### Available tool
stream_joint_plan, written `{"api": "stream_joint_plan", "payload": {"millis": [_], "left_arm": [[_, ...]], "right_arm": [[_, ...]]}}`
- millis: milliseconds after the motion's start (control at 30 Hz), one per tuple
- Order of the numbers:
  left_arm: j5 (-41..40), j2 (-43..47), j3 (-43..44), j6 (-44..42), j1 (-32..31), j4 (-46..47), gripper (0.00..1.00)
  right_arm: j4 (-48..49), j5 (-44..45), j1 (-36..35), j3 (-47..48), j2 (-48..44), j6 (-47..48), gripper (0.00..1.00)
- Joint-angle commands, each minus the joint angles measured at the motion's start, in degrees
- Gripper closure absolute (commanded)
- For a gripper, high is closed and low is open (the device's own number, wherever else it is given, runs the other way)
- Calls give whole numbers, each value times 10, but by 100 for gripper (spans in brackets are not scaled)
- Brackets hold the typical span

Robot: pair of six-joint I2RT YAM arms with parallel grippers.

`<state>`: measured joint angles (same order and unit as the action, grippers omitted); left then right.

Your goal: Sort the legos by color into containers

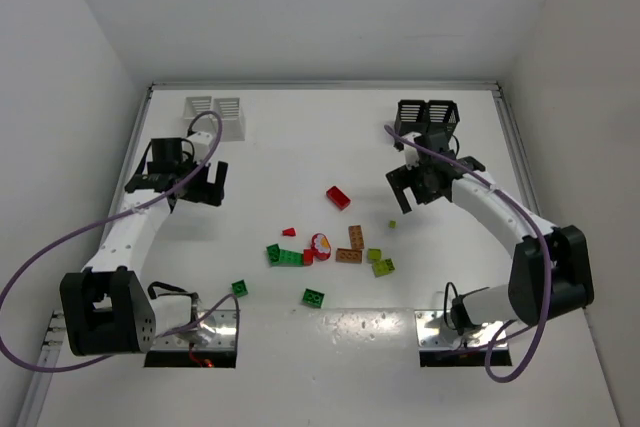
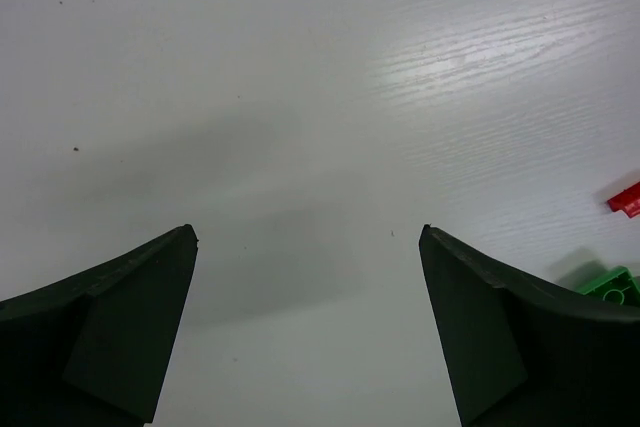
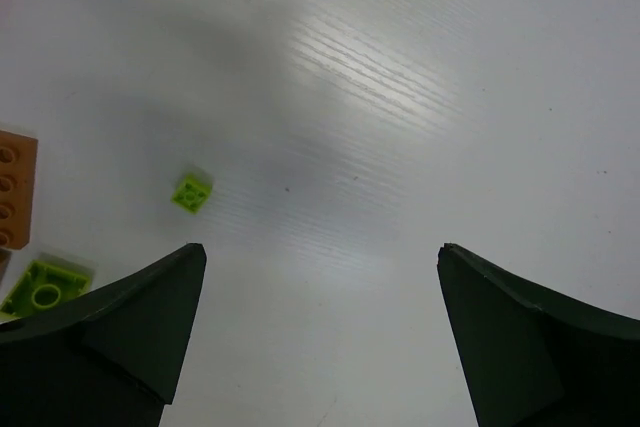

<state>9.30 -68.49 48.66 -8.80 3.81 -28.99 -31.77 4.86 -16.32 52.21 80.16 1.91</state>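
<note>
**Both tools spread, bricks loose at mid-desk**

The legos (image 1: 305, 256) lie scattered in the middle of the desk (image 1: 300, 147), none in a bin. The white bins (image 1: 215, 117) stand at the far left and the black bins (image 1: 428, 115) at the far right, both well apart from the pile.

A red brick (image 1: 338, 197) lies farthest back, its long axis running diagonally from far-left to near-right. One brown brick (image 1: 356, 237) points away from the arms. A second brown brick (image 1: 347, 255), touching its near end, lies crosswise. A dark green cluster (image 1: 285, 255) to their left also lies crosswise. Two lime bricks (image 1: 380, 263) sit to the right, and a tiny lime piece (image 1: 392, 224) lies alone behind them.

The left tool (image 1: 200, 187) hangs over bare desk left of the pile. The right tool (image 1: 412, 187) hangs just in front of the black bins.

Only the top view shows the bins and the whole pile. The wrist views settle the fingers. In each, the two dark fingers stand wide apart with nothing but desk between them.

The left wrist view catches a red piece (image 2: 625, 197) and a green corner (image 2: 612, 284) at its right edge. The right wrist view shows the tiny lime piece turned like a diamond, brown studs at the left edge, and a lime brick with a round ring (image 3: 45, 287) at lower left.
</note>
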Motion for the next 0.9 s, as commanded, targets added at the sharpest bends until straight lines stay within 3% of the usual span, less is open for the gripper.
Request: {"api": "stream_joint_plan", "payload": {"millis": [0,133,267,500,667,867], "left_arm": [[16,7,-2,-14,5,21,0],[22,13,-8,-20,10,10,0],[27,32,-20,-26,22,4,0],[33,32,-9,-38,39,-13,0],[27,32,-3,-38,44,-19,0],[21,32,-3,-49,50,-19,0]], "right_arm": [[5,51,-3,18,3,1,0],[-46,103,-14,65,84,-9,0],[-29,-25,-34,83,63,-9,0],[-44,-78,-135,183,149,10,5],[-58,-64,-208,271,241,4,6],[-25,-43,-240,261,272,4,5]]}}
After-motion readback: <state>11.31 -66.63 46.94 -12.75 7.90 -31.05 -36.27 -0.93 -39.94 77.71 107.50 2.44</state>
